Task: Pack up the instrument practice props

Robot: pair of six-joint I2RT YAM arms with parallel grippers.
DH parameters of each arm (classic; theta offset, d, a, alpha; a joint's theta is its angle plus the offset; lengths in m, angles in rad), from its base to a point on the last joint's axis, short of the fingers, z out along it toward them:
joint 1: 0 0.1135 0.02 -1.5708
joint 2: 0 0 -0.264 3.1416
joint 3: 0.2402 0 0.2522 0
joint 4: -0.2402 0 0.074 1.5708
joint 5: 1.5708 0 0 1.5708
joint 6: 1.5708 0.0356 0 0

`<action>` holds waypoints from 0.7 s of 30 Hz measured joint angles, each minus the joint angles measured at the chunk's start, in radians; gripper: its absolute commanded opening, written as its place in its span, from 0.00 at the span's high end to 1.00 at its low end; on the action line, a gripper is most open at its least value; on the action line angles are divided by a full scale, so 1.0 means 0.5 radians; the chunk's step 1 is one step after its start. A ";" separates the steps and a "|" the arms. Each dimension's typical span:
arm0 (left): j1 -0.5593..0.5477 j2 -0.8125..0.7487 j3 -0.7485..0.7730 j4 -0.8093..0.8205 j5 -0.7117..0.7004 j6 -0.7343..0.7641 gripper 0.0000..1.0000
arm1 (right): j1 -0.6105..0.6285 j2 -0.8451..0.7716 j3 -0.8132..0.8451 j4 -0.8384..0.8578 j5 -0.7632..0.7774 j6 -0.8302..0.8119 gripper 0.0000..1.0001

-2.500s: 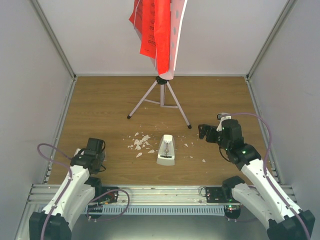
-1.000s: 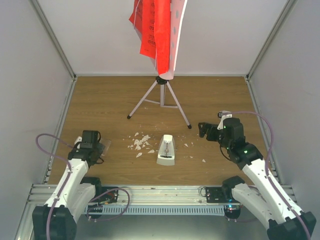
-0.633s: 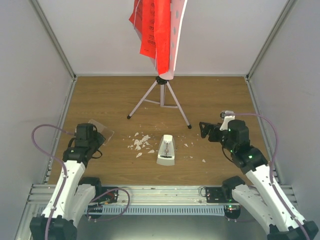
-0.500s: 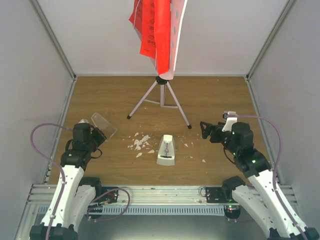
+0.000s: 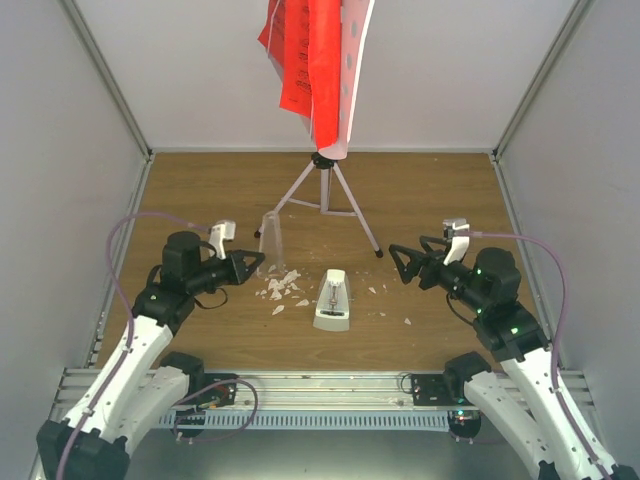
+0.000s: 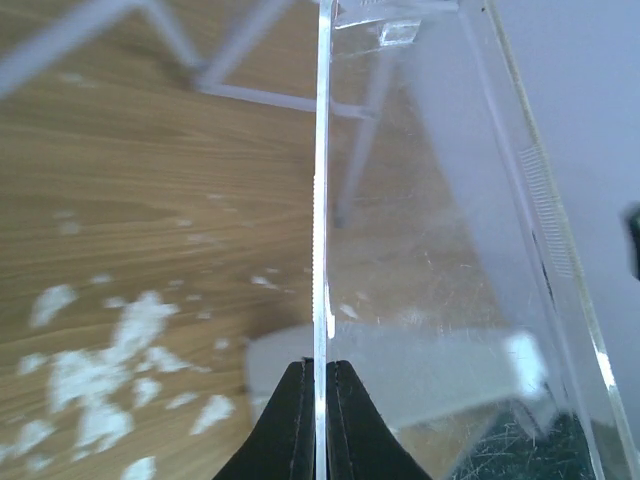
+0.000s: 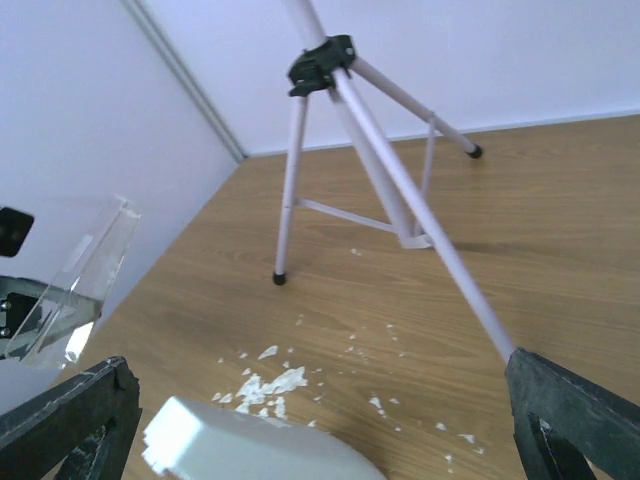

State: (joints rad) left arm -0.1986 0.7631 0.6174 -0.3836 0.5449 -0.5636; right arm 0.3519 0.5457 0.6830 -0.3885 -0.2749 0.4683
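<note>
A small white pyramid-shaped metronome [image 5: 333,300] lies on its back on the wood-grain table [image 5: 200,190], near the middle, with white crumbs [image 5: 280,285] scattered just to its left and a few more to its right. Behind it, well apart, silver tripod legs [image 5: 325,190] carry a pale perforated music-stand plate [image 5: 356,50] hung with red ribbed sheets [image 5: 310,60].

The left gripper [image 5: 256,265] hovers over the crumbs, left of the metronome, its jaws pinched tight on the left edge of a clear plastic piece [image 5: 270,238] held upright. The wrist camera shows the black fingertips [image 6: 292,420] clamping the scratched, transparent sheet edge-on.

To the metronome's right, apart from it, the right gripper [image 5: 400,263] points toward the centre with its jaws spread wide and nothing between them. Nothing lies between it and the metronome except loose crumbs.
</note>
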 measured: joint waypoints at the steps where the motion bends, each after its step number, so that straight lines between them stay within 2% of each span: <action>1: -0.080 0.001 0.014 0.043 0.029 0.002 0.98 | 0.000 0.000 0.001 0.015 -0.052 0.002 0.00; 2: -0.095 0.002 0.026 0.081 0.056 0.002 0.98 | 0.000 0.000 0.003 0.024 -0.090 0.004 0.00; 8: -0.671 0.021 0.074 0.436 0.179 -0.062 1.00 | -0.002 0.000 0.002 0.242 -0.454 0.089 0.00; 15: -1.207 0.206 0.197 0.851 0.200 -0.114 1.00 | -0.003 -0.002 -0.108 0.882 -0.924 0.441 0.00; 21: -1.405 0.387 0.296 1.120 0.190 -0.130 1.00 | 0.014 0.049 -0.190 1.379 -1.125 0.744 0.00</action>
State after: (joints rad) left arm -0.9009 0.9565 0.7654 0.1764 0.6399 -0.6285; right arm 0.3592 0.5701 0.5880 0.3008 -0.8375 0.8402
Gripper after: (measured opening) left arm 0.029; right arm 0.995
